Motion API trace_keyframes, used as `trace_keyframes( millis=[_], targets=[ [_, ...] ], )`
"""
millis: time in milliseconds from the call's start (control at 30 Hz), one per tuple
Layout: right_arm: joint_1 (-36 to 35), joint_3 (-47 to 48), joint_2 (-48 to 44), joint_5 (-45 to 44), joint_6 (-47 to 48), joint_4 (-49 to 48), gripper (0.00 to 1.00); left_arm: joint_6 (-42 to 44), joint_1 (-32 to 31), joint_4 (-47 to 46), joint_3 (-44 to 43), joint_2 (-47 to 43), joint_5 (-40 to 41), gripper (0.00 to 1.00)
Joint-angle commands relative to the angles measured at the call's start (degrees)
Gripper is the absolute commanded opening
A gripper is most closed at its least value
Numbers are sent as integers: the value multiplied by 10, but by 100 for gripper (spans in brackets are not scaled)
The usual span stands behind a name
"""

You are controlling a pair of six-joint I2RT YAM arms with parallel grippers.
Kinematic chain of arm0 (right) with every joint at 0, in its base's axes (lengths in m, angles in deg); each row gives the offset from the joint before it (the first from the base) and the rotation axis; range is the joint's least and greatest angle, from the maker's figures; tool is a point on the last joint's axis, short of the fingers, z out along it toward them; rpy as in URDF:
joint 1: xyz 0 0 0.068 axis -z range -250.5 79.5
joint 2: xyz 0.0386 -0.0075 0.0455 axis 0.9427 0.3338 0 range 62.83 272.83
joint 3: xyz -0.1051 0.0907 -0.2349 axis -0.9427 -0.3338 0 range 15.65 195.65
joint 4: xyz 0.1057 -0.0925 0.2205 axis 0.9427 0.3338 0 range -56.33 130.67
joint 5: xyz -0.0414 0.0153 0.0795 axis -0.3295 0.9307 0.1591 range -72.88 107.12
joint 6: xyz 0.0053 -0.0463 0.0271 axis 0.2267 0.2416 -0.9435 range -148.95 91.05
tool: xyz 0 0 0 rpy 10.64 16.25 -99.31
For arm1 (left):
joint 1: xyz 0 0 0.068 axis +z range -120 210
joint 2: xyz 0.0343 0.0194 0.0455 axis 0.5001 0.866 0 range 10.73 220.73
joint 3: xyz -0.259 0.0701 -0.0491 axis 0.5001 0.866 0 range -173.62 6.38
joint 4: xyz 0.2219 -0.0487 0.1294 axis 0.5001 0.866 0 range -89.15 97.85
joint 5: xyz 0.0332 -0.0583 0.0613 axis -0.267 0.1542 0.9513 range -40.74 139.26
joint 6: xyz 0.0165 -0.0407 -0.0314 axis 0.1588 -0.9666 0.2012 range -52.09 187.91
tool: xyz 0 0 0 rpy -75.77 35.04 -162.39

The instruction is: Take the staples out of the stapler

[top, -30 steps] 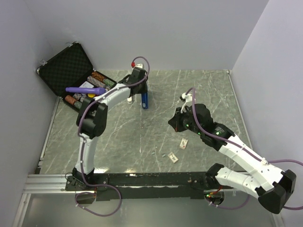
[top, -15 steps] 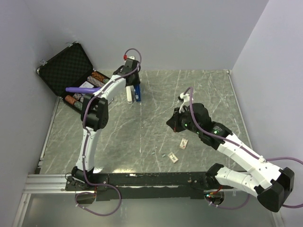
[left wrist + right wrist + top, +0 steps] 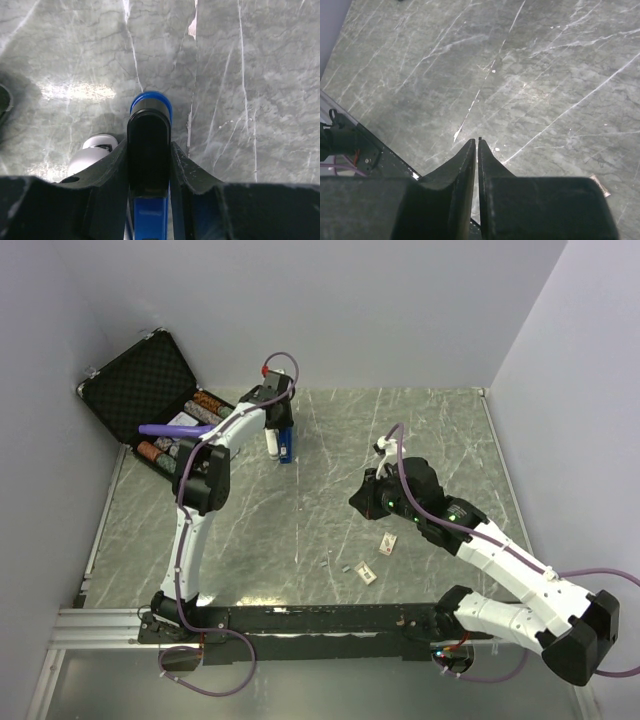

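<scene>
My left tool [image 3: 148, 155] pinched the stapler [image 3: 286, 445] by its sides near the far edge of the desk [image 3: 430, 420], and my right tool [image 3: 474, 142], almost pressed together and empty, could in my judgement stay where it was while the left set the stapler down and let go.

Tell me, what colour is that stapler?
The stapler is bright blue with a black end; clearest in the left wrist view.

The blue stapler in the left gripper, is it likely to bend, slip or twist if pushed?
The stapler looks rigid, so it probably won't bend. Its glossy sides might slip in the left gripper. Pinched only across its narrow width, it could pivot if pushed.
</scene>
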State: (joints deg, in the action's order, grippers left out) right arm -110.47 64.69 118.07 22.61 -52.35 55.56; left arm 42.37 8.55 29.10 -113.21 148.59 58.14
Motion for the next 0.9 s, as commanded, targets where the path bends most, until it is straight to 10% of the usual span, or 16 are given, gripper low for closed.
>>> trace_keyframes(
  millis=[0, 867],
  targets=[
    [2, 11, 3, 3, -6, -13, 16, 14, -2, -30, 23, -25, -24, 14],
    [2, -8, -19, -14, -9, -7, 49, 42, -33, -41, 30, -125, -25, 56]
  ],
)
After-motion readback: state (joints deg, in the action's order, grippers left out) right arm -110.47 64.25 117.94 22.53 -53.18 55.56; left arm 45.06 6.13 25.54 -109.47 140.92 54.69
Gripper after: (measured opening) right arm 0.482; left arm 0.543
